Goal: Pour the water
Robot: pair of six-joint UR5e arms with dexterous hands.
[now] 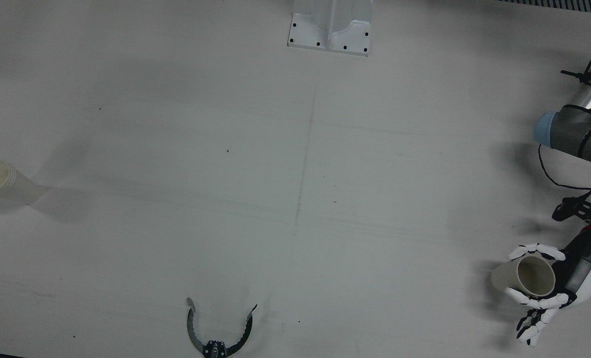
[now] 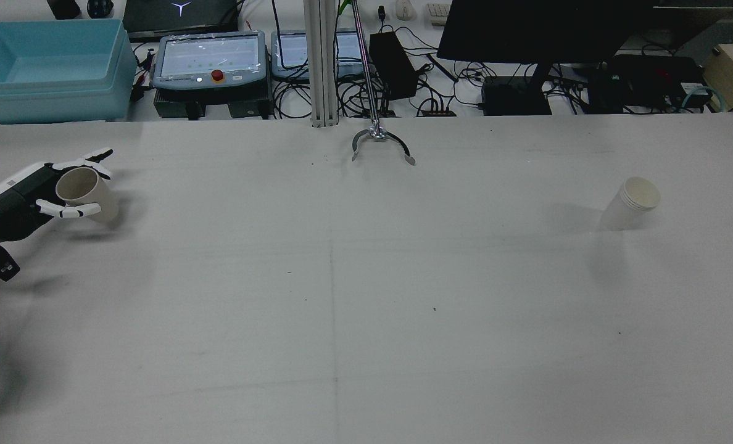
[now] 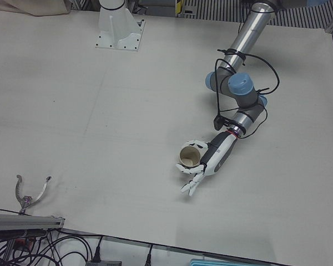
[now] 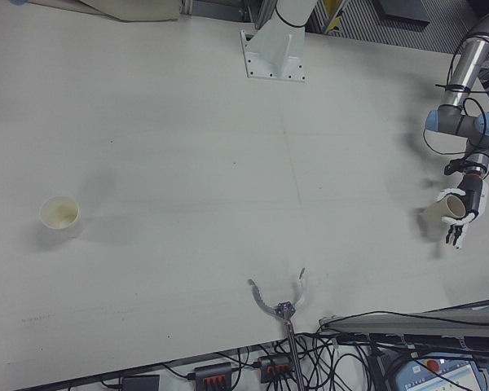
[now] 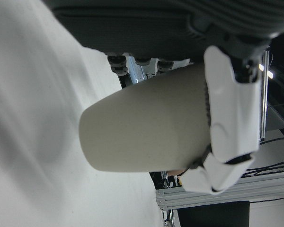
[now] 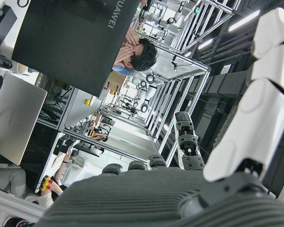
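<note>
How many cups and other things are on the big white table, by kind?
Paper cups: 2, the held cup in the left hand and the free cup standing alone across the table.
Metal claw tools: 1, the claw tool at the table's edge.
Total: 3

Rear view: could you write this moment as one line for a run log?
left hand: shut on paper cup | second cup: standing alone far across table | right hand: holds nothing

"HUAWEI" is printed on the dark monitor [image 6: 73, 42].
</note>
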